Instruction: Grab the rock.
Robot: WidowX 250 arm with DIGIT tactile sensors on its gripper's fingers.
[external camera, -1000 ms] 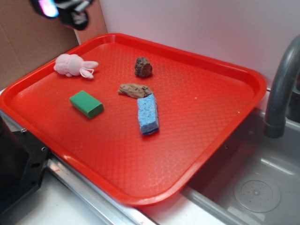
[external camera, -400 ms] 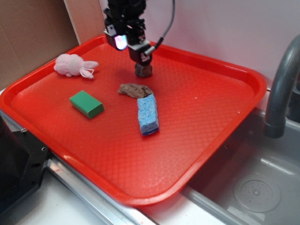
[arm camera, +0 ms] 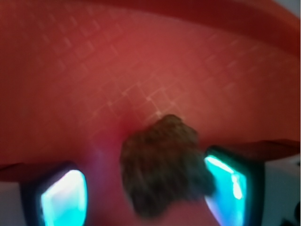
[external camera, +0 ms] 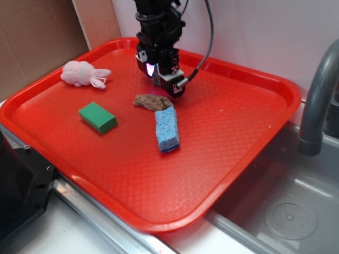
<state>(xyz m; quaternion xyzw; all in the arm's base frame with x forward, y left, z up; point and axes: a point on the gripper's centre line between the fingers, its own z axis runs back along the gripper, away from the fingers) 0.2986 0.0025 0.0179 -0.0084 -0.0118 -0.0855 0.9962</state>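
Exterior view showed a red plastic tray (external camera: 238,132) with a textured floor, set beside a grey metal sink (external camera: 296,211) and its grey tap (external camera: 318,100). On the tray lay a pink plush rabbit (external camera: 83,73), a green rectangular block (external camera: 98,117), a flat light-brown bark-like piece (external camera: 152,102) and a blue sponge (external camera: 167,128), the last two touching. The black gripper (external camera: 159,79) stood at the tray's far side, hiding most of the small lumpy dark brown-grey rock (arm camera: 162,165). Wrist view, blurred, showed that rock, rough-surfaced, on the tray between the two glowing fingers (arm camera: 63,197); the right one was close against it, the left apart. Jaws were spread around it, not gripping.
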